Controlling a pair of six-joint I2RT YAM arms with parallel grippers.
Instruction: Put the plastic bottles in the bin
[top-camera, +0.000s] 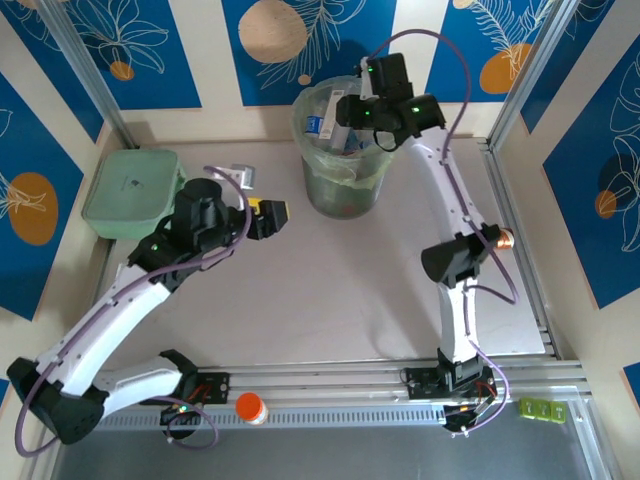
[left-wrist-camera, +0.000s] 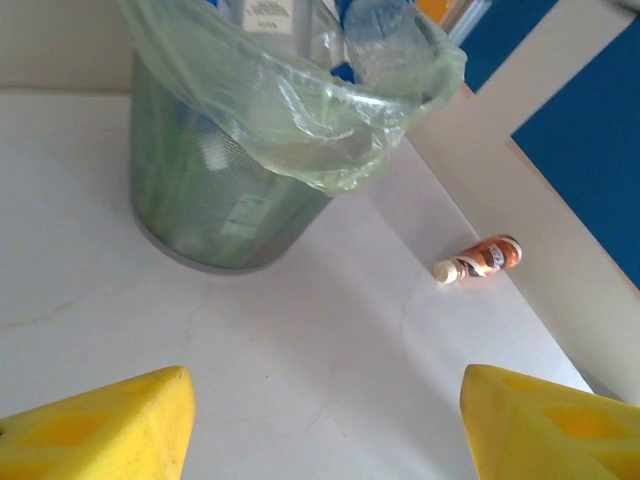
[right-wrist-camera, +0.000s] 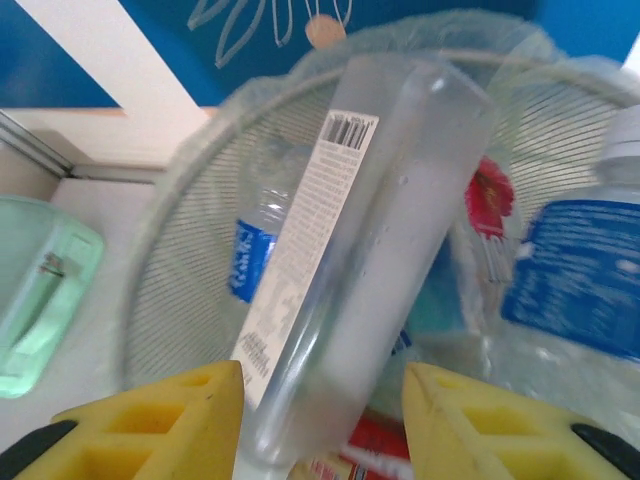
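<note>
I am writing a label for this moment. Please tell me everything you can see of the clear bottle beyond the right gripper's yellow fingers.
The clear bottle looks like plastic, flat-sided rather than round, with a long white label carrying a barcode and fine print. It is tilted, its lower end beyond the fingers of the right gripper, which do not hold it. It lies in the open bin, above other bottles already inside.

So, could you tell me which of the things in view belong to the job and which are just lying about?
Job: bin; clear bottle already in it; blue-labelled bottle inside; small brown bottle lying on the table; orange-capped bottle by the near rail.
Lying about: mint-green box.
</note>
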